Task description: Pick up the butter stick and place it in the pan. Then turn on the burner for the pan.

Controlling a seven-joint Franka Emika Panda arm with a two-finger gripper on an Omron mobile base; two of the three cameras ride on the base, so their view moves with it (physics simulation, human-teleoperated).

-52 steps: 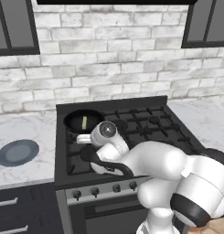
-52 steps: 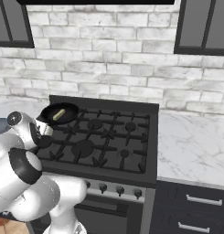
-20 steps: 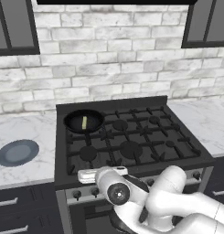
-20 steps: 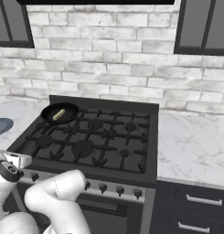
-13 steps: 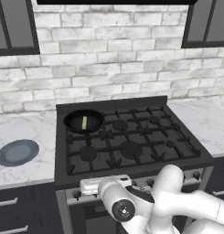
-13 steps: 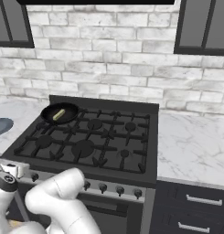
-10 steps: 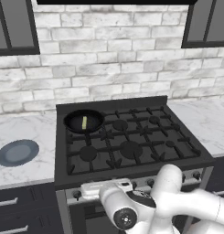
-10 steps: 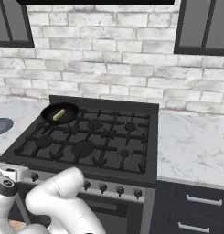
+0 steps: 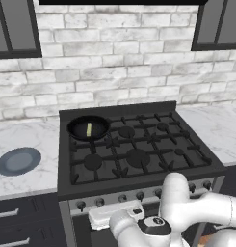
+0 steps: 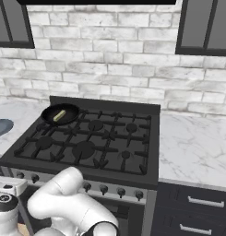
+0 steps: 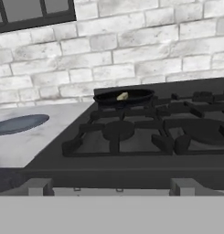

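Gripper (image 9: 112, 214) wide open and empty, low before the stove knobs (image 9: 122, 198).
The small pale yellow butter stick (image 9: 89, 129) lies in the round black frying pan (image 9: 76, 126); the burner is not yet on.

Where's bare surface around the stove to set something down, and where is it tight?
Free: the marble counter right of the stove, and the left counter between the blue-grey plate and the brick wall. The grates other than the back-left one are bare. Tight: back-left burner, taken by the pan with the butter stick in it.
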